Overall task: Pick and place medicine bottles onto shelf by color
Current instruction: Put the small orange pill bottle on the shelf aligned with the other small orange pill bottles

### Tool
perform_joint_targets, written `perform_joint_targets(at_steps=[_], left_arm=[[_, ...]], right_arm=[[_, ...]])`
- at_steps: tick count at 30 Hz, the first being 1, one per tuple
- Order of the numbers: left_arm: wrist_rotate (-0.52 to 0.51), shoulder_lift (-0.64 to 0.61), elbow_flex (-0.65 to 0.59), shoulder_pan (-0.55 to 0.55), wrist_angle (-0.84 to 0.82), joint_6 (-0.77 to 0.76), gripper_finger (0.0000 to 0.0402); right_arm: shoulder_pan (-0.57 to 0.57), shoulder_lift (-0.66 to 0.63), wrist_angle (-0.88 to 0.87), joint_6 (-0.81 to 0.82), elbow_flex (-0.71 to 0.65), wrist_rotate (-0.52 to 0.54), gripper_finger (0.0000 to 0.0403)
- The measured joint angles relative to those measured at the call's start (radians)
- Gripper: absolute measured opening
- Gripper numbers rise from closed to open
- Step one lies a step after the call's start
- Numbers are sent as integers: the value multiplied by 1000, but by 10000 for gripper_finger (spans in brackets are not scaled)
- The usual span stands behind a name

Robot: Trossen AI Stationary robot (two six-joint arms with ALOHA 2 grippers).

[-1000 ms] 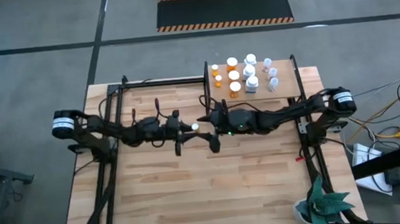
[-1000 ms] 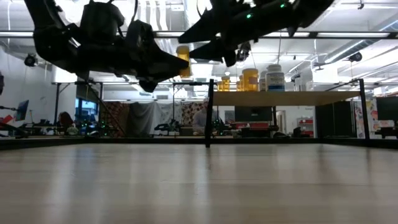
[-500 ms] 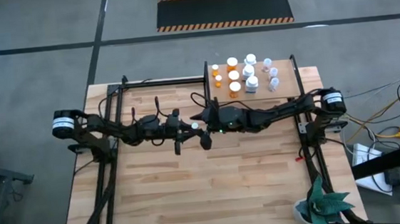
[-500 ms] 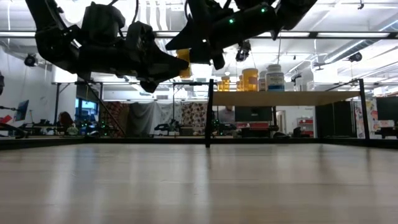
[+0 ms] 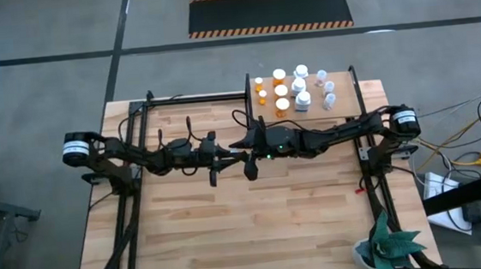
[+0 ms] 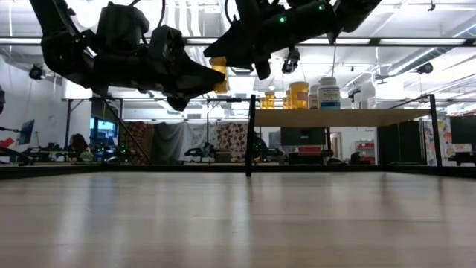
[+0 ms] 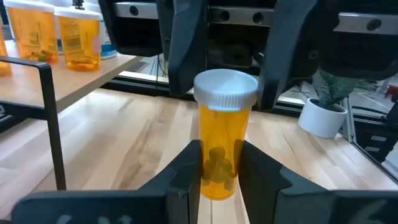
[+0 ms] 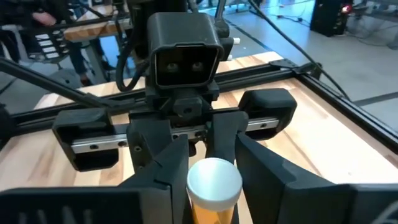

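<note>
An orange medicine bottle (image 7: 224,140) with a white cap was held upright above the middle of the bench (image 5: 231,230), clamped at its lower body in the left gripper (image 5: 230,156). The right gripper (image 5: 248,154) faced it, jaws spread either side of the cap. The other medicine bottles (image 5: 293,90) stood on the shelf (image 5: 345,102).

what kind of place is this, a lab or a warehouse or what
Probably a robotics lab or workshop: a wood-topped table on bare concrete, with a hazard-striped floor mat behind it, and an open hall with ceiling lights and screens in the low view.
</note>
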Motion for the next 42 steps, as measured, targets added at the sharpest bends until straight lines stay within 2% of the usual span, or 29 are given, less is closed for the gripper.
perform_joint_targets(at_steps=[4,11,20,33,36,42], left_arm=[[1,0,-1,0,-5,0,67],[7,0,-2,-1,-6,-1,67],[7,0,-2,-1,-5,-1,92],[9,-1,-2,0,-4,-3,97],[10,-1,-2,0,2,-14,110],[9,-3,-2,0,6,-30,159]], right_arm=[[0,1,-2,6,-3,-15,102],[0,4,-1,20,-6,-32,114],[0,2,-3,8,-7,-35,101],[0,2,-3,2,-7,-36,104],[0,2,-7,-1,-7,-37,104],[1,2,-10,-23,-9,-43,104]])
